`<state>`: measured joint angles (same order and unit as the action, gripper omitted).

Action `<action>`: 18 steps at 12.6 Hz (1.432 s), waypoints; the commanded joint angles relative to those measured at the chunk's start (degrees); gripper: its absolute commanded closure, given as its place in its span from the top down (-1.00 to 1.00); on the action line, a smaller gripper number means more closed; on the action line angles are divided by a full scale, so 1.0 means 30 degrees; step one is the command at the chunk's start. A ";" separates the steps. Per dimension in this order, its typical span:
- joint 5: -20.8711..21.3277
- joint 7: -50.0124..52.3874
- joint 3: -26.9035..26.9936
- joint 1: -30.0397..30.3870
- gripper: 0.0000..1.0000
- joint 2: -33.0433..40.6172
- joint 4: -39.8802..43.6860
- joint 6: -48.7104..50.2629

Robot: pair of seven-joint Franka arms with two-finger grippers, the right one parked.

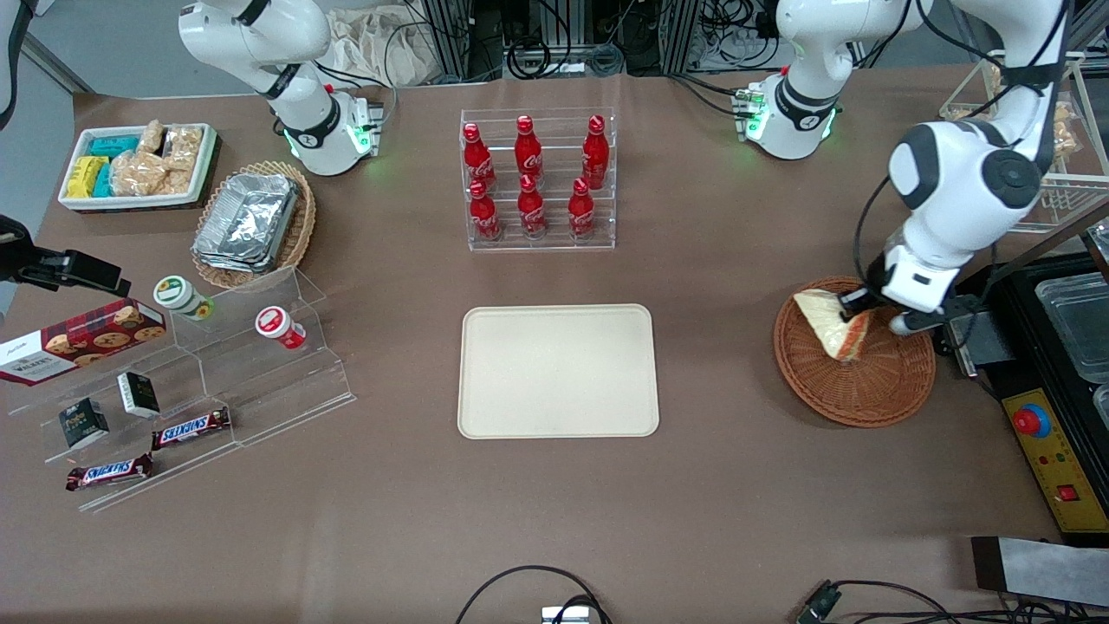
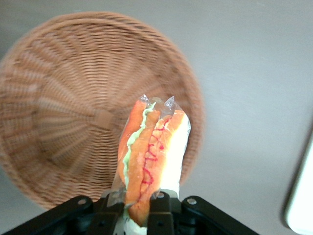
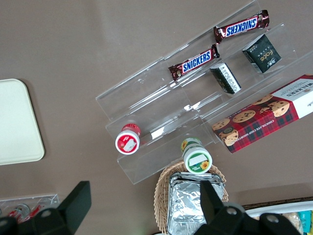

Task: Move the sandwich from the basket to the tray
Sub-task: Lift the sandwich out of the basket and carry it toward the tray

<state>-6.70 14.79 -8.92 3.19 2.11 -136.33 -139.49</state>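
Counted on the bench: six red bottles [image 1: 530, 178], two Snickers bars [image 1: 191, 427], two small dark boxes [image 1: 139, 394], two round tubs [image 1: 183, 296], one cookie box [image 1: 82, 341], one sandwich [image 1: 834, 324], two wicker baskets, one tray [image 1: 557, 370], one gripper [image 1: 866, 305].

A brown desk [image 1: 710, 485] carries the cream tray [image 1: 558, 371] at its middle, with the bottle rack [image 1: 539, 180] farther from the front camera. The round basket [image 1: 858, 381] sits toward the working arm's end, under the gripper [image 1: 853, 305]; the clear stepped stand [image 1: 217, 390], foil-container basket [image 1: 299, 227] and white snack bin [image 1: 139, 165] lie toward the parked arm's.
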 commanded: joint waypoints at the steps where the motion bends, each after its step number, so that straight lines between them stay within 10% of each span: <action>1: 0.0357 -0.0066 -0.1591 0.0078 -0.95 0.0148 0.0996 0.0469; 8: 0.2818 0.3796 -0.6453 0.0019 -0.88 -0.2337 0.5126 0.2755; 18: 1.1687 1.3227 -0.7691 -0.3963 -0.85 -0.9719 0.9433 0.2755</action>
<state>23.98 50.25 -32.03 -7.33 -22.29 -112.29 -132.55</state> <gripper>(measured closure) 0.846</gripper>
